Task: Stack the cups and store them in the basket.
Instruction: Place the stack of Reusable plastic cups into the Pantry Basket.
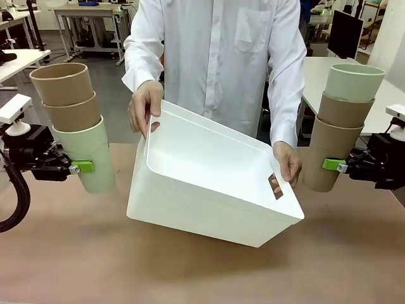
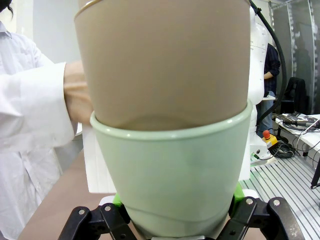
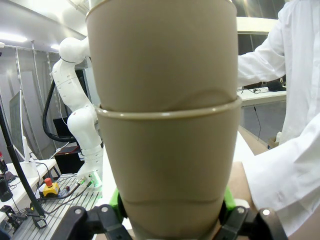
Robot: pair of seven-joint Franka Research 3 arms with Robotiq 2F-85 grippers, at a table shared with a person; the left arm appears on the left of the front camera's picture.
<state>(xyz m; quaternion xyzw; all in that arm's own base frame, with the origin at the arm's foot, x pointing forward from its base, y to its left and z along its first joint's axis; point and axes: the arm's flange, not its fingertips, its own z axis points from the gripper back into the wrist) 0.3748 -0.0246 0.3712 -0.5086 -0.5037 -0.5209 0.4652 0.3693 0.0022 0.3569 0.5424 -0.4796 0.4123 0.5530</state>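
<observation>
My left gripper [image 1: 81, 166] is shut on a stack of three cups [image 1: 73, 123]: a mint green one at the bottom [image 2: 175, 175] and two tan ones nested above it. My right gripper [image 1: 332, 165] is shut on another stack of three [image 1: 340, 123]: two tan cups below [image 3: 167, 165] and a mint green one on top. Both stacks lean slightly outward, above the table. Between them a person holds the white basket [image 1: 209, 174] with both hands, tilted so its open mouth faces me.
The person in a white shirt [image 1: 215, 57] stands at the far side, one hand [image 1: 144, 104] on the basket's left rim and the other [image 1: 288, 163] on its right rim. The brown tabletop [image 1: 95, 266] lies bare in front. Other tables stand behind.
</observation>
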